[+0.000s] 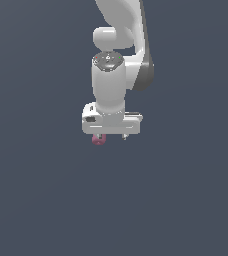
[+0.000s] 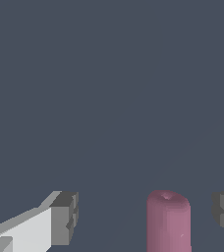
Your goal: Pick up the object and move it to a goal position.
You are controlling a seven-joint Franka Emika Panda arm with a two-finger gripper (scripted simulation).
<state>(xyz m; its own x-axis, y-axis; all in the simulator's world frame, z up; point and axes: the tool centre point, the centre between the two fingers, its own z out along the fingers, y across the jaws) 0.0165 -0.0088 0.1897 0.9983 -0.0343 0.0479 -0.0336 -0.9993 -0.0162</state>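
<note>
The two dark grey finger pads [image 2: 65, 216] of the white robot gripper [image 2: 146, 216] stand spread wide apart in the wrist view, with the small pink-magenta stubby cylinder [image 2: 168, 221] between them, nearer one pad than the other and touching neither, so the fingers are open and grip nothing. The cylinder's long axis runs up and down the wrist view, across the line of the fingers, and its rounded end, which has a small dimple at the centre, points to the top of the picture; its other end is cut off by the picture's edge. In the exterior view the white gripper [image 1: 112, 136] hangs from the white and grey arm [image 1: 117, 60] with its fingers pointing down, and the pink cylinder [image 1: 99, 140] shows just under the gripper body toward the exterior view's left, mostly hidden by it. No brand, label or writing can be read on the arm, the gripper or the cylinder. The surroundings are a plain, flat, dark slate-blue ground [image 1: 36, 200] with no visible edges, seams or walls.
</note>
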